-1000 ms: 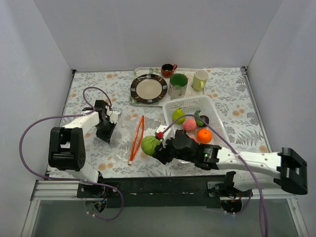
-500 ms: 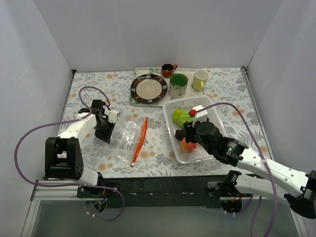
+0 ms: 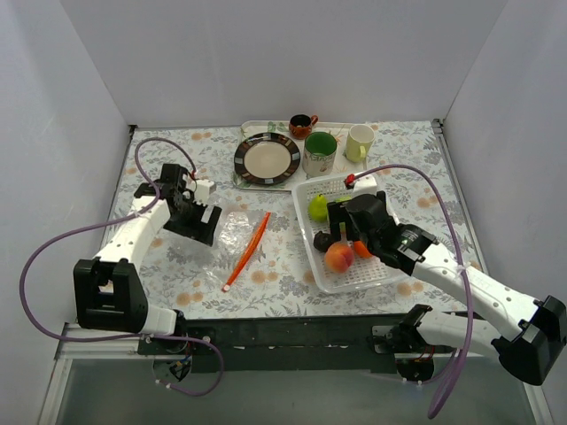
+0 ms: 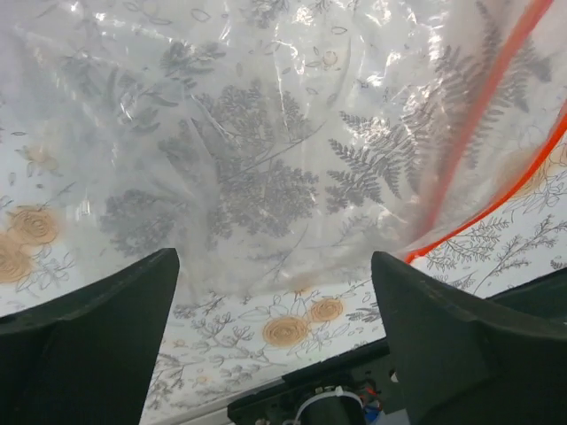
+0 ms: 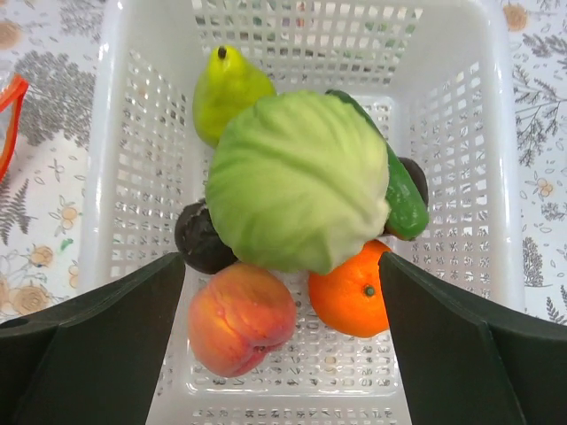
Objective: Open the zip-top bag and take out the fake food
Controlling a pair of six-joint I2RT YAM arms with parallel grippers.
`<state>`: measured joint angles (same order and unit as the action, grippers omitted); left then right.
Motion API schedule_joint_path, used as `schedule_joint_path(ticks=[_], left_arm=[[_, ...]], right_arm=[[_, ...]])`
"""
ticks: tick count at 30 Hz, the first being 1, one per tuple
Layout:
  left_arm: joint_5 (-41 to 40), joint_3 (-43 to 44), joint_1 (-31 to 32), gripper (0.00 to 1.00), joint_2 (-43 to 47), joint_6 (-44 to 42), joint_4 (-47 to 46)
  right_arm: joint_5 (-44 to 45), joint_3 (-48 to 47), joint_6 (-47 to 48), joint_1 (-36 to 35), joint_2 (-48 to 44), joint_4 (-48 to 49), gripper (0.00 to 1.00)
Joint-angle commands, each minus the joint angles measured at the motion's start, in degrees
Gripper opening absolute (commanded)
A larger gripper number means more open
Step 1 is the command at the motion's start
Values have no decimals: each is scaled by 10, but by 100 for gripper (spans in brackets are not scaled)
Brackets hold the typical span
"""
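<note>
The zip-top bag (image 3: 232, 237) lies flat left of centre, its orange-red zip strip (image 3: 247, 251) running diagonally. In the left wrist view the bag (image 4: 266, 150) and strip (image 4: 496, 115) lie below my left gripper (image 4: 273, 257), which is open and holds nothing. That left gripper (image 3: 197, 223) hovers at the bag's left edge. My right gripper (image 3: 347, 232) hangs open over the white basket (image 3: 383, 268). Fake food fills the basket (image 5: 509, 177): a big pale green piece (image 5: 292, 181) on top, a pear (image 5: 226, 88), a peach (image 5: 241, 317), an orange (image 5: 354, 292) and a dark round piece (image 5: 199, 239).
Behind the basket a tray (image 3: 252, 128) carries a dark-rimmed plate (image 3: 267, 158), a green mug (image 3: 320, 152), a pale yellow mug (image 3: 359, 142) and a small red-brown cup (image 3: 302, 125). White walls close in the left, right and back of the table.
My right gripper carried the pale green piece from beside the bag to the basket, then opened and let it go. My left gripper opened, releasing the bag, and rose.
</note>
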<state>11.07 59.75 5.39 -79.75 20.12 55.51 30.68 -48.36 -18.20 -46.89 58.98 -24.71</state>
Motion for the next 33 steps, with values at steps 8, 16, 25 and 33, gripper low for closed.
schedule_joint_path(ticks=[8, 16, 25, 33], left_arm=[[6, 242, 1, 98, -27, 38, 38], [178, 210, 31, 98, 21, 0, 113], [54, -41, 68, 98, 22, -32, 24], [-42, -96, 68, 98, -52, -24, -70]], right_arm=[[-35, -73, 6, 2, -27, -54, 98], [-158, -43, -2, 2, -90, -28, 98], [-166, -53, 1, 2, -118, -41, 98], [-200, -38, -5, 2, -133, -33, 98]])
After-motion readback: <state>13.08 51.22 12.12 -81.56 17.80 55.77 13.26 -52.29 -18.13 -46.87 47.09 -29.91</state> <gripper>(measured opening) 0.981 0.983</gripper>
